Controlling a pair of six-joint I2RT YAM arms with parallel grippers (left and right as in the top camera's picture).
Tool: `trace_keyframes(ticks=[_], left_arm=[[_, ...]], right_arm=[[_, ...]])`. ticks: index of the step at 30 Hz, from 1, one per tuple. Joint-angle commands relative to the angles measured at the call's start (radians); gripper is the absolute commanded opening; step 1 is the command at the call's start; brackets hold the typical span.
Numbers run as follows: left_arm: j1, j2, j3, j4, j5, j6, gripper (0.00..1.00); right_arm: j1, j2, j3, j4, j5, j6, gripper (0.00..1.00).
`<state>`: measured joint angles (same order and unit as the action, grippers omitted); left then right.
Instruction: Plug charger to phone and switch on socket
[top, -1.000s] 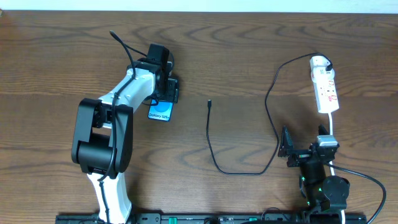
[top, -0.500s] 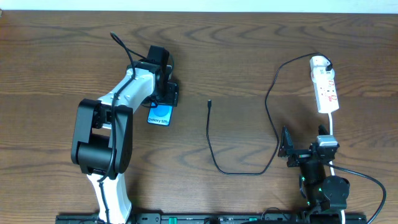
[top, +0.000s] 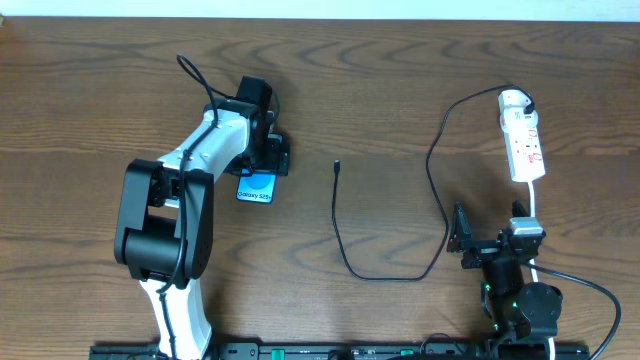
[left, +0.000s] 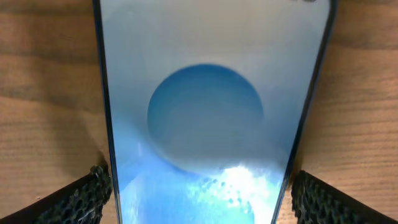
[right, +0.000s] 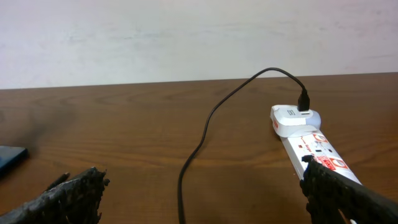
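Phone (top: 256, 187) flat, long axis roughly front-to-back (screen up).

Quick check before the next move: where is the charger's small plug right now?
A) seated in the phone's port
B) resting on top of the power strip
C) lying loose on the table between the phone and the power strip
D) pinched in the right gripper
C: in the overhead view the charger's plug lies on the bare table, clear of the phone and not touching it.
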<state>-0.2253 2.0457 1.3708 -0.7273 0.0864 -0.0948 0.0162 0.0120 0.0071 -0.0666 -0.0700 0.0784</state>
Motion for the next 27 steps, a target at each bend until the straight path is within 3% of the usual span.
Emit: trace_keyframes(ticks=[1, 6, 27], left_arm=[[0.004, 0.049, -0.045, -0.024, 0.037, -0.046, 0.95], [0.004, 0.049, -0.045, -0.007, 0.036, -0.046, 1.00], [0.004, 0.049, -0.045, 0.058, 0.036, -0.046, 1.00]], right_arm=[[-0.002, -0.006, -0.002, -0.005, 0.005, -0.005, 0.99], [-0.002, -0.006, -0.002, -0.005, 0.005, -0.005, 0.99], [-0.002, -0.006, -0.002, -0.005, 0.005, -0.005, 0.99]])
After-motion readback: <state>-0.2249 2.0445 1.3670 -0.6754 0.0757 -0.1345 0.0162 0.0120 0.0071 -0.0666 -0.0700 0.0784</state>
